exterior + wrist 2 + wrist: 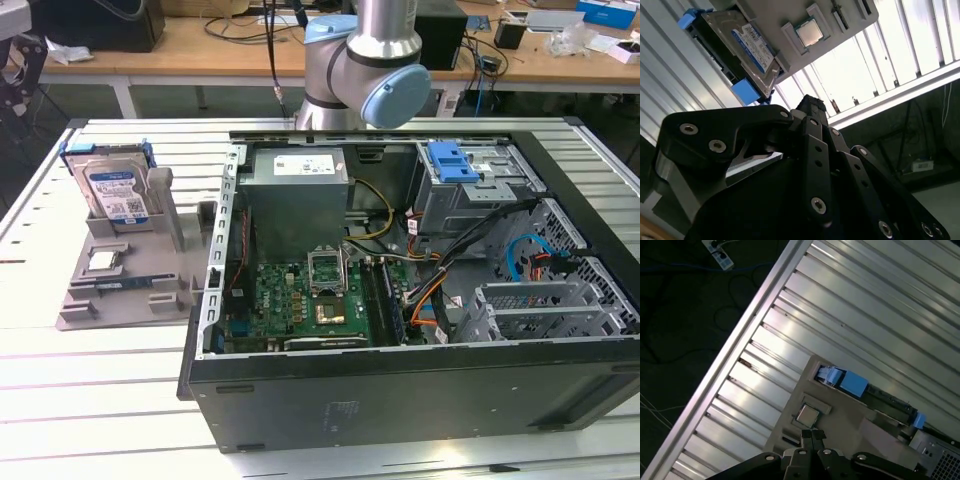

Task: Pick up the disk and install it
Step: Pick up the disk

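Plainly, the disk (117, 190) stands on edge, its long axis roughly upright, slotted in the grey holder (120, 295) on the bench (90, 400) at the exterior view's left, beside the open computer case (400, 390). The hand (809, 102) hangs well apart, fingertips pointing its way and seemingly closed on nothing. Open room lies above the disk.

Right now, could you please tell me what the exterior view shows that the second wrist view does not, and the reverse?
The exterior view adds the open computer case with its motherboard, and the arm behind it. The second wrist view adds the tool up close and the dark floor below. Both share the disk standing in the grey holder, the small chip in that holder and the slatted table.
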Robot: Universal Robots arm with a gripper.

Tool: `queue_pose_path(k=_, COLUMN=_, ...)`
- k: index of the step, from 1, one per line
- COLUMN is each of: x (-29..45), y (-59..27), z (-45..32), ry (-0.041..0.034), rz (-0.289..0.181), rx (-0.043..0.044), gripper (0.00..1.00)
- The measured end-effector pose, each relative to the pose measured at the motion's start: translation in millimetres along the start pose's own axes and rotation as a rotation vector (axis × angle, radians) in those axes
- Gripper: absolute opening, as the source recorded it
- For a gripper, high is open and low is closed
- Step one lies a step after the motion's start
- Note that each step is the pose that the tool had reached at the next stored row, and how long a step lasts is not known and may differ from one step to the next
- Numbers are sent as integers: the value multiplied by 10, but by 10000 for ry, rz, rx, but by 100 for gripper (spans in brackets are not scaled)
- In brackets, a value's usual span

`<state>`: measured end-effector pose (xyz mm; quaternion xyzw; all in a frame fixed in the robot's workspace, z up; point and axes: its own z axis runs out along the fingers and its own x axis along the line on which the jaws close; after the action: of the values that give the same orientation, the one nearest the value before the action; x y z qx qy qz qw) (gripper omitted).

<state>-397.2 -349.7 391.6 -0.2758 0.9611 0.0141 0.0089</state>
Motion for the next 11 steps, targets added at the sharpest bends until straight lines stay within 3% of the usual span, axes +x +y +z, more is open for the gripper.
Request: queue_pose_path(k=11, x=0, y=0, z=0, ry=28, rz=-1261, rx=-31, gripper=10)
